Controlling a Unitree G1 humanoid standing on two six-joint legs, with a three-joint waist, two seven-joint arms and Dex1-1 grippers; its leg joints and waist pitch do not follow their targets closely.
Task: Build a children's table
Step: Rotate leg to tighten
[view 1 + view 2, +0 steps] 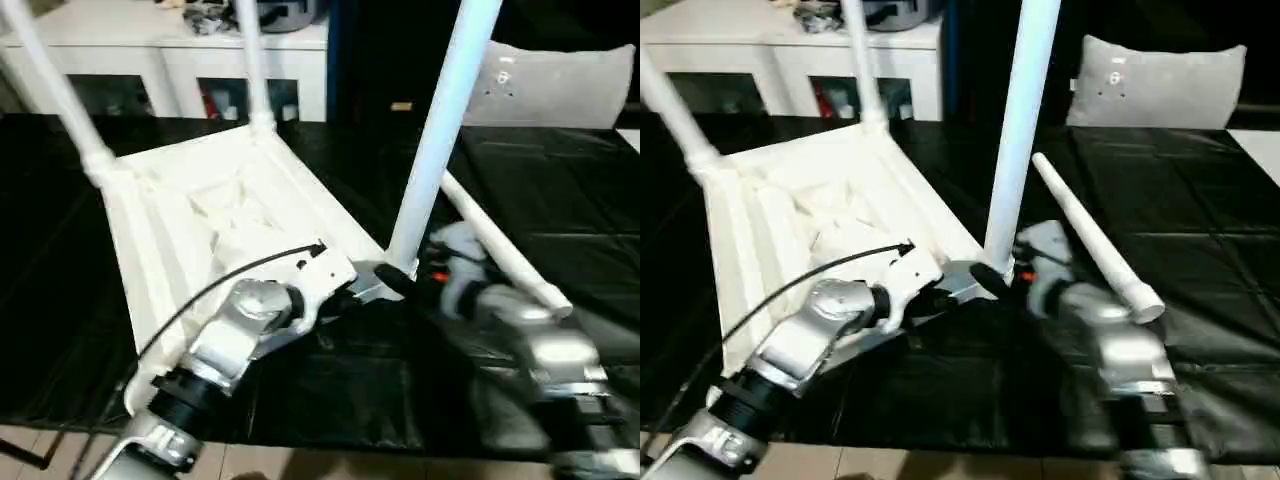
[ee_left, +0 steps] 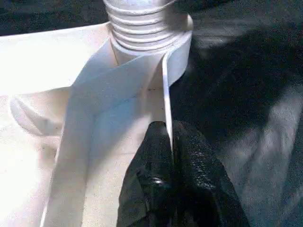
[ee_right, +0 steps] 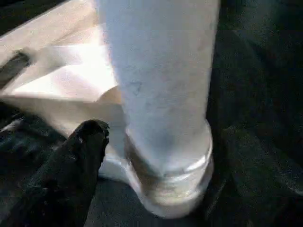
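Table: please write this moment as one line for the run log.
table top upside down | three legs standing | fourth leg lying loose | left claw pinching rim | right claw beside near leg

The left gripper (image 2: 169, 142) pinches its two black fingers (image 2: 151, 165) shut on the thin upright rim (image 2: 166, 90) of the white table top, just below the threaded corner socket (image 2: 142, 28).

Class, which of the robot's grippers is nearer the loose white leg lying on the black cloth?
Right. The right gripper is beside the loose white plastic leg; the left gripper pinches the white tabletop's rim, farther away.
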